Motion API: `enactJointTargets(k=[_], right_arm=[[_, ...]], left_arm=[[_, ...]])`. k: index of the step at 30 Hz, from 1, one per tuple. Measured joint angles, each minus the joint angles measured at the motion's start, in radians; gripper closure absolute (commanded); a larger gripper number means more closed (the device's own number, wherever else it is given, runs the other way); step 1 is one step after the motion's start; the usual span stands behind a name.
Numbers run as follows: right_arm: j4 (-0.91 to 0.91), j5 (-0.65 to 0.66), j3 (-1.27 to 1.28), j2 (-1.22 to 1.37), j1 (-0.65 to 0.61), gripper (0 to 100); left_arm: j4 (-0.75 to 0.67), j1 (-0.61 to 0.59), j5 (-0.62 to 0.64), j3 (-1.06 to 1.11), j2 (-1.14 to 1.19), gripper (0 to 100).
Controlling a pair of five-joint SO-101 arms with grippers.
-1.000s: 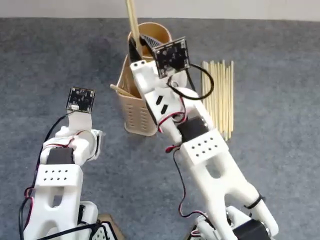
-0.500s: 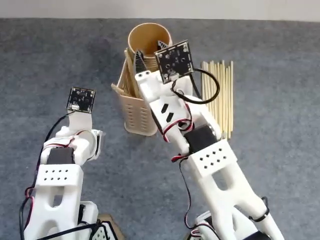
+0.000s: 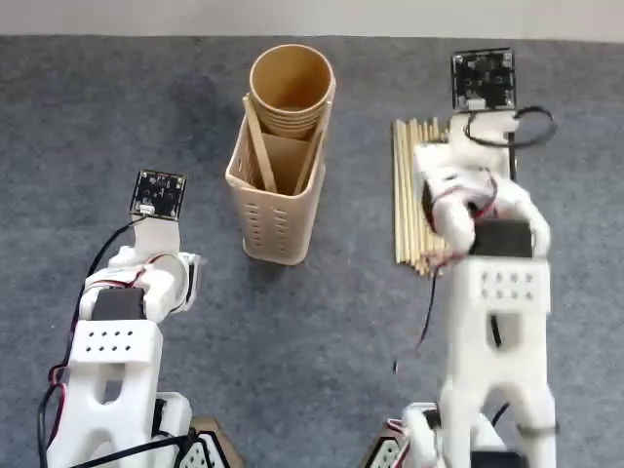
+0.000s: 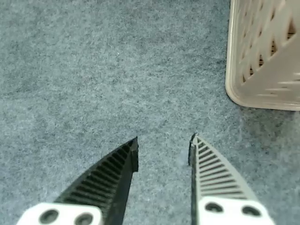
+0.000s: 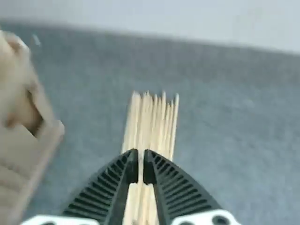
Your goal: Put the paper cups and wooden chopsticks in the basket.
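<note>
Here the basket (image 3: 273,219) stands on the grey carpet (image 3: 117,107), a stack of paper cups (image 3: 291,88) and two wooden chopsticks (image 3: 256,146) leaning inside it. More loose chopsticks (image 3: 408,185) lie in a row just beside it. The right gripper (image 5: 141,161) hangs over that row, jaws all but closed, apparently gripping nothing. The left gripper (image 4: 163,145) is half open and empty over carpet near the basket.

Stacked paper cups (image 3: 291,86) stand in the basket's (image 3: 276,222) far end, two chopsticks (image 3: 256,146) leaning before them. More wooden chopsticks (image 3: 407,185) lie on the desk (image 3: 107,97), right of the basket.
</note>
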Motion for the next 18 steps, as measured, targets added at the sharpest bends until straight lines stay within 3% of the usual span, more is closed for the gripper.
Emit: enactJointTargets(k=[8,11,18], right_arm=[[-0.017,0.18,0.0,0.397,0.043,91.4],[-0.038,0.195,-0.032,0.442,0.11,84.2],[-0.109,0.195,-0.034,0.611,0.163,83.7]], left_arm=[[0.0,0.0,0.0,0.0,0.0,80],[0.0,0.0,0.0,0.0,0.0,80],[0.0,0.0,0.0,0.0,0.0,80]])
